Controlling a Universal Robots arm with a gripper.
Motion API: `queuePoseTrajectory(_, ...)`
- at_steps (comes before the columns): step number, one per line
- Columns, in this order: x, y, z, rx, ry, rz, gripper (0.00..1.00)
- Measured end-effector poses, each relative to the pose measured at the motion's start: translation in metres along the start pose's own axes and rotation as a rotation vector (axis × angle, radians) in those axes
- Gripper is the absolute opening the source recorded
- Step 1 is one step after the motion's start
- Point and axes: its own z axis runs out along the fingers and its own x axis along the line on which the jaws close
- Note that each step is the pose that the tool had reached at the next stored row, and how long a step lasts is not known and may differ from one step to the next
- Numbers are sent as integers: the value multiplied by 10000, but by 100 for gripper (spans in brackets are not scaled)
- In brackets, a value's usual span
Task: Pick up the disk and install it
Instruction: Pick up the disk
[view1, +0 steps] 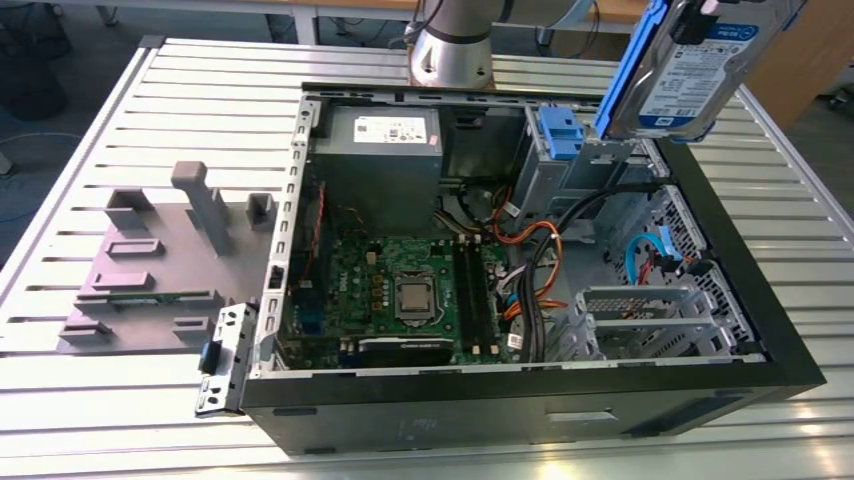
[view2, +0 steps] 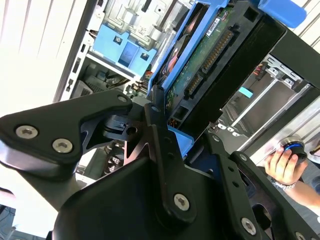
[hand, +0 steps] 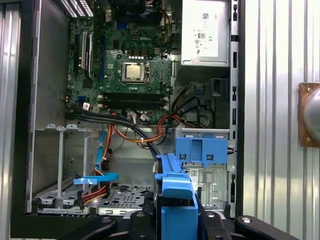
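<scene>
Ribbed metal table (view1: 107, 430) carries an open computer case (view1: 534, 410) lying on its side, its motherboard (view1: 400, 280) facing up. By my reading the pick-up is done and the installing is all that is left. The disk (view1: 681, 70) hangs in the air above the case's far corner, clear of every part inside it. The drive bay (hand: 202, 175), with its fixed blue bracket (hand: 202, 150), sits below and just ahead of the gripper (view2: 186, 114) and holds no drive.

In the second wrist view the gripper's black fingers (view2: 155, 107) are closed narrowly on the disk, one on each side of its blue carrier, and its green circuit side and connector edge face the wrist camera. In the first wrist view the carrier's blue edge (hand: 175, 185) stands up between the fingers, beside the bracket. A person's hand (view2: 282, 165) rests on a knob off to one side of the gripper, outside the case.
</scene>
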Motion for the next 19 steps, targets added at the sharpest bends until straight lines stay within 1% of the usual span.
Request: queuePoseTrajectory(19,74,1,0,0,0,0,36)
